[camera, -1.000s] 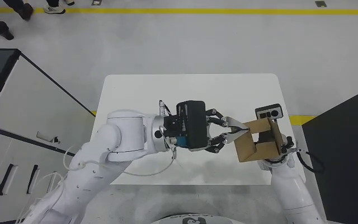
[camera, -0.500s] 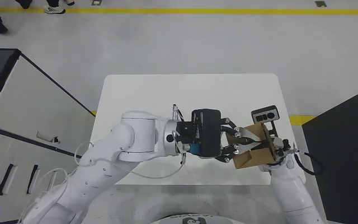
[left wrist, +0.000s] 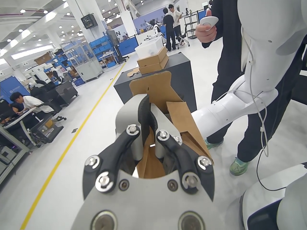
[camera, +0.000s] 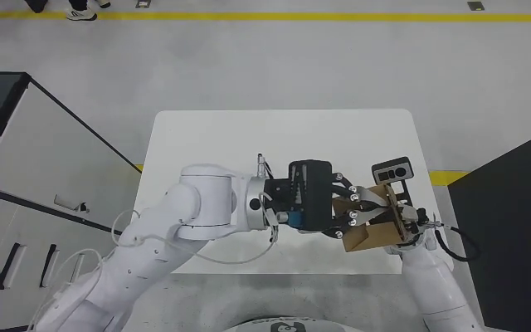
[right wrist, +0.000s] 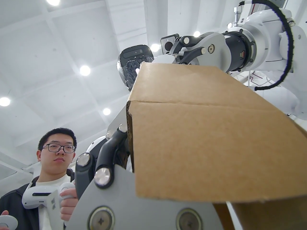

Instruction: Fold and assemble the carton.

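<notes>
Cardboard carton, brown and corrugated, with its flaps loose (camera: 380, 229), hangs at the near right corner of the white rectangular tabletop (camera: 249, 141). It sits wholly within the edges, carried between the two arms rather than lying flat. This looks deliberate: held off the surface, every side stays reachable for folding.

The right end effector (right wrist: 127, 132) takes the carton from its outer side. One dark finger (right wrist: 112, 142) lies against the outside of a wall and its partner is hidden behind the board, so I judge rather than see that it clamps that wall. It seems to serve as the anchor, holding the body steady.

The left end effector (left wrist: 150, 113) pushes into the open mouth from the opposite side. Its fingers are drawn narrow, with what looks like an inner flap pinched between them, while a taller flap stands upright just beyond. That hold suits bending the flap inward against the braced body, so the fold appears to be midway and the carton is not yet closed.

Below the tabletop lies a pale grey floor (camera: 332, 58) crossed by a yellow line (camera: 249, 15). The left wrist view shows a black pedestal (left wrist: 168, 77) in a bright hall, with closed brown cardboard boxes (left wrist: 153, 59) stacked on it.
</notes>
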{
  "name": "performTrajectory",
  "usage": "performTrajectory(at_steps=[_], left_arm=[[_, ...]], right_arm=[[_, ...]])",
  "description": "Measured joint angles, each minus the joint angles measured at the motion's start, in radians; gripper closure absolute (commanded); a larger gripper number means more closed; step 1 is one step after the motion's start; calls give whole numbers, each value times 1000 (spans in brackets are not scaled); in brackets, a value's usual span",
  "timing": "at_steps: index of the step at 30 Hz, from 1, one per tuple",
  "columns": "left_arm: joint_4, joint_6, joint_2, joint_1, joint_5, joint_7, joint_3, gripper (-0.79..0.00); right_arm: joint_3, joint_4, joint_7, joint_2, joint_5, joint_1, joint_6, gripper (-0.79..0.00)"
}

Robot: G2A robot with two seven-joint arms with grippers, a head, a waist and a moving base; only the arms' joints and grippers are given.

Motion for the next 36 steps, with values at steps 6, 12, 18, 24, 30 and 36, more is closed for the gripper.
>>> performTrajectory(at_steps=[6,12,18,24,30,36], left_arm=[[2,-12,-1,5,-14,-8,6,0],[7,-14,-4,2,-21,-11,6,0],[6,-16,-3,0,-22,-17,-14,0],[13,-26,-3,11,-27,-16,-12,0],[20,-31,-6,11,-24,-9,-5,0],[20,-30,-6,4,-19,-8,-28,0]], right_arm=[[-3,-3,0,5,4,2,-9,0],[-5,-3,0,10,9,3,-15,0],[-8,0,0,14,11,2,-19,0],[-16,2,0,17,14,8,-27,0],[-22,5,0,20,18,14,-32,0],[-24,11,0,23,20,18,-40,0]])
